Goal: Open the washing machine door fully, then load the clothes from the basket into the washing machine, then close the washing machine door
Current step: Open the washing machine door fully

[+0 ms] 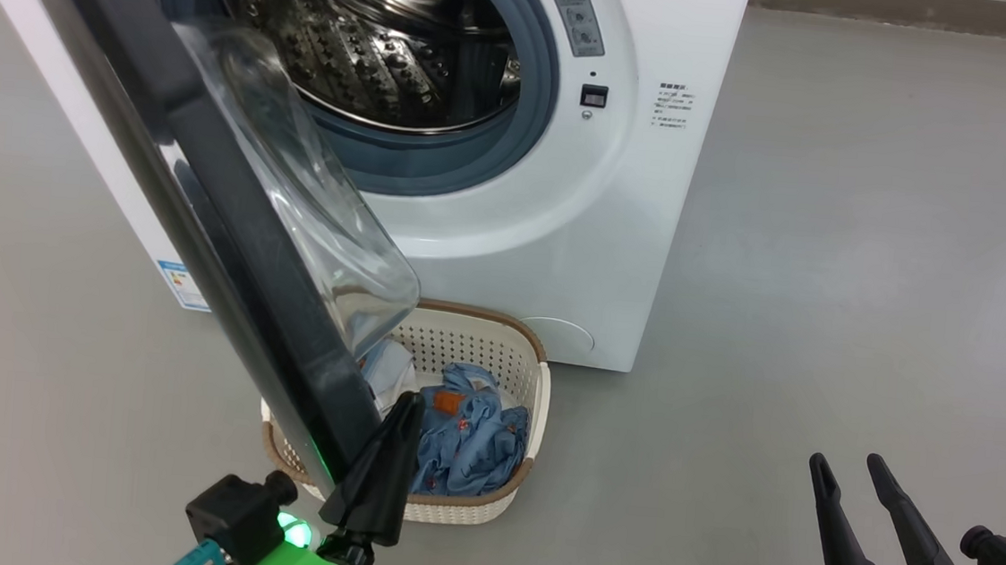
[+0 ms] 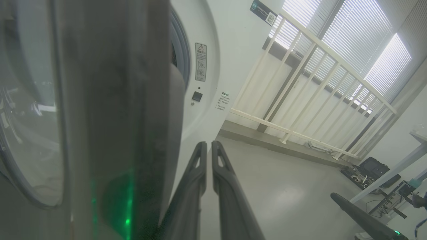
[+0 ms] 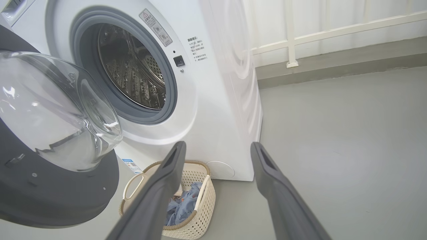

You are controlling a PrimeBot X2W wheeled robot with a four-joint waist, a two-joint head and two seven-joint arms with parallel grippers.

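Gloss, steel, plastic, cloth
Door point(image 1: 221, 233): glossy black rim, clear glass bowl point(image 1: 311, 213). Washer point(image 1: 559, 260): glossy white shell, shiny perforated steel drum point(image 1: 369, 47), matt rubber gasket point(image 1: 440, 170). Basket point(image 1: 484, 346): perforated plastic, woven-look rim. Clothes point(image 1: 468, 441): crumpled cloth. Floor point(image 1: 869, 302): smooth, faintly shiny.

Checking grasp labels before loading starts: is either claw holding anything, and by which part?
Nothing is held. The left claw is shut on nothing, beside the rim of the washing machine door; the right claw is open and empty.

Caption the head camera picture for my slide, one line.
Washing machine door open, shut left end effector beside its edge, open right end effector apart; blue clothes in the basket.
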